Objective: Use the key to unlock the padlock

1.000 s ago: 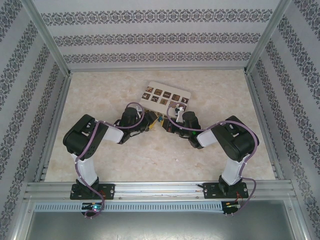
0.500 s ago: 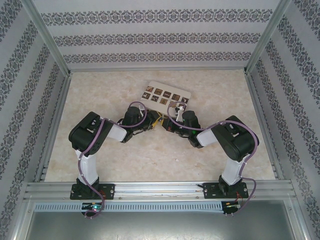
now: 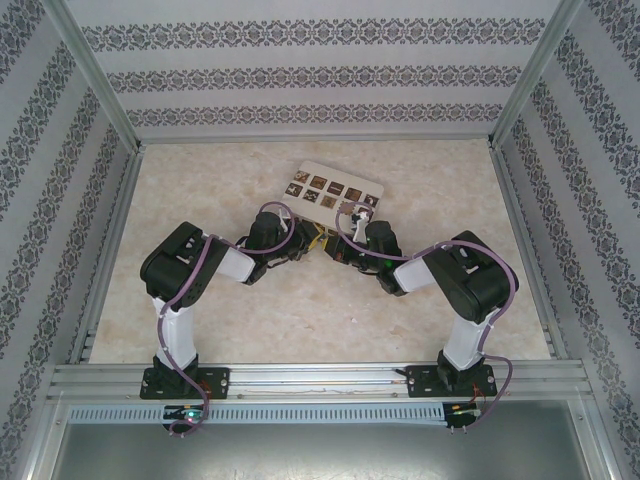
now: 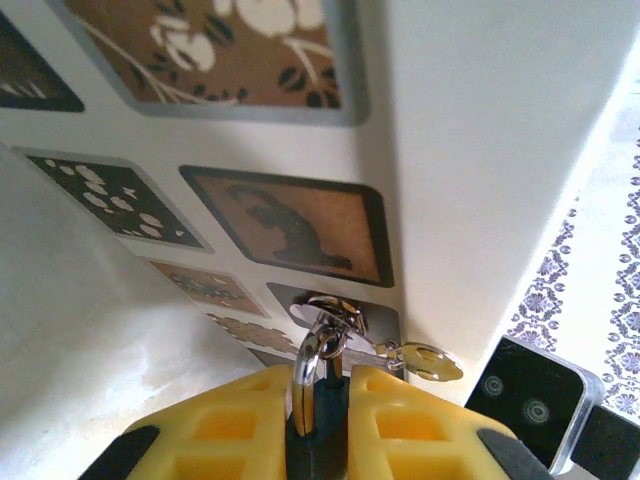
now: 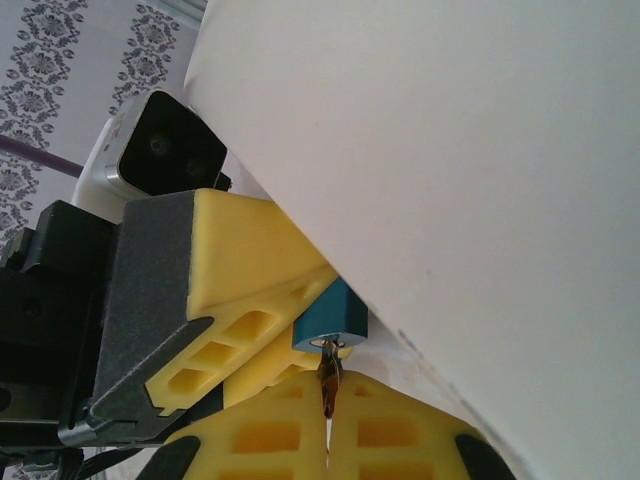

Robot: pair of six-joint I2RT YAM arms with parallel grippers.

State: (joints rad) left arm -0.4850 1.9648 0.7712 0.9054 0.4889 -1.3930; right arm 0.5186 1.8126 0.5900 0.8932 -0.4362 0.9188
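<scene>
Because the two arms meet nose to nose at mid-counter, the top view hides the small parts. The left gripper (image 3: 303,243) and the right gripper (image 3: 338,250) cover whatever lies between them, apart from a fleck of yellow.

The right wrist view gives more. There the padlock (image 5: 330,312) shows as a teal block at the tip of the left arm's yellow fingers (image 5: 250,270), which cover its shackle. From its lower face the key (image 5: 327,385), a dark sliver, runs down into the hairline gap between the right fingers. Those are closed on it, but how deep it sits in the lock cannot be made out.

In the left wrist view the left fingers are slightly apart, with the padlock's dark body between them and a thin silvery curve of metal, seemingly the shackle, rising from it. Beyond it hangs a tangle of key rings (image 4: 325,315) with a brass spare key (image 4: 425,360) pointing right, its far end blurred.

The cream box (image 4: 480,150) with dark patterned squares stands just beside the padlock on the far side. Whether the two touch cannot be told, so there is little room that way. The counter (image 3: 300,320) toward the arm bases lies open. The aluminium rail (image 3: 320,375) at the near edge and the wallpapered walls (image 3: 60,200) are well apart from the fingers.
</scene>
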